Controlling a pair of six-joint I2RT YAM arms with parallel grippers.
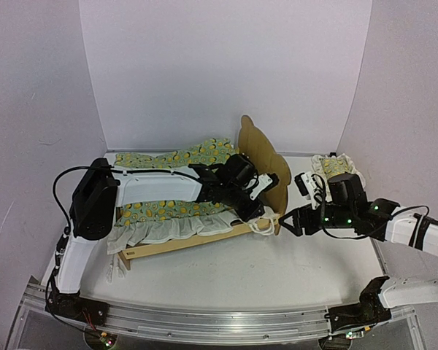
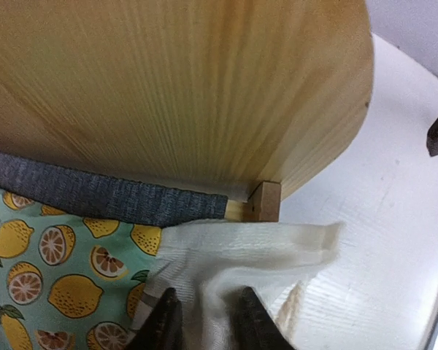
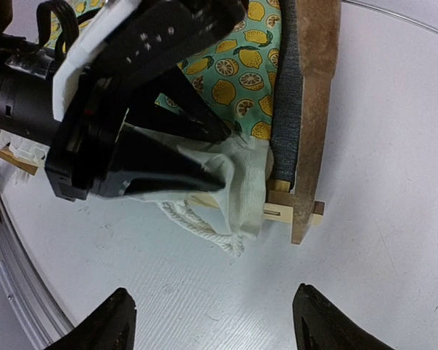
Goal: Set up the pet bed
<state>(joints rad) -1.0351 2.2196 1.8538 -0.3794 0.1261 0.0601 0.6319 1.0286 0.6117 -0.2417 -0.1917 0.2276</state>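
Observation:
The plywood pet bed (image 1: 197, 240) stands mid-table, its curved headboard (image 1: 263, 157) to the right and its grey-blue mattress pad (image 2: 102, 193) showing under the blanket. The lemon-print blanket (image 1: 168, 210) lies over it, its white ruffled edge (image 1: 168, 230) hanging off the front rail. My left gripper (image 1: 254, 208) is closing on the blanket's white corner (image 2: 226, 262) next to the headboard post (image 2: 265, 202). My right gripper (image 1: 290, 221) is open and empty above the table, just right of the bed's front corner (image 3: 296, 211). The small matching pillow (image 1: 332, 166) lies at the back right.
White walls close in the table at the back and both sides. A metal rail (image 1: 204, 321) runs along the near edge. A white cord (image 3: 201, 226) from the blanket's corner trails on the table by the bed's post. More lemon fabric (image 1: 175, 155) lies behind the bed.

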